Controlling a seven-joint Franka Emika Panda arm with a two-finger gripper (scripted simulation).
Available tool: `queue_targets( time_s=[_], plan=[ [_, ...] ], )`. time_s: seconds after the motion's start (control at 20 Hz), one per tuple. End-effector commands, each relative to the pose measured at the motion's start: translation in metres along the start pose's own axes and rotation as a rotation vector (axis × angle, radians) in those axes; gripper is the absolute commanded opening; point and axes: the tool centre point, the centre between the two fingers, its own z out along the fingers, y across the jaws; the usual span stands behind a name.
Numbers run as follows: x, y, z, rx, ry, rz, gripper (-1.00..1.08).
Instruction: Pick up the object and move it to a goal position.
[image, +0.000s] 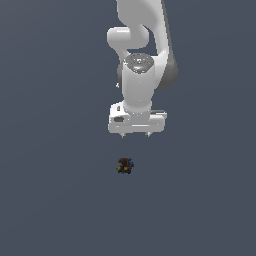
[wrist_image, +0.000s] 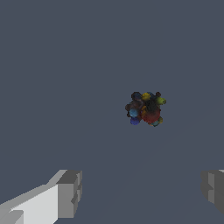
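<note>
The gripper (image: 136, 135) hangs above the counter (image: 50, 200) with its fingers (wrist_image: 70, 192) spread wide and holding nothing. The object (image: 125, 165) lies on the counter, apart from the fingers and offset ahead of them, not between them. It is compact, with no clear long axis.

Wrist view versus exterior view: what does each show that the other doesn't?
Only the wrist view shows the hand's two fingertips close up, spread wide with nothing between them, and the object's red, blue and yellow-green lumps. Only the exterior view shows the white arm and the hand's body. Both show the object lying apart from the hand on the grey floor.
</note>
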Motion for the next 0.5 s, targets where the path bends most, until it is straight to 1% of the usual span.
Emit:
queue_targets(
  time_s=[0.0,0.45],
  plan=[
    [0.0,0.0,0.0,0.0,0.0,0.0,1.0],
    [-0.0045,0.0035,-0.0013,-0.002,-0.023,0.025,1.0]
  ],
)
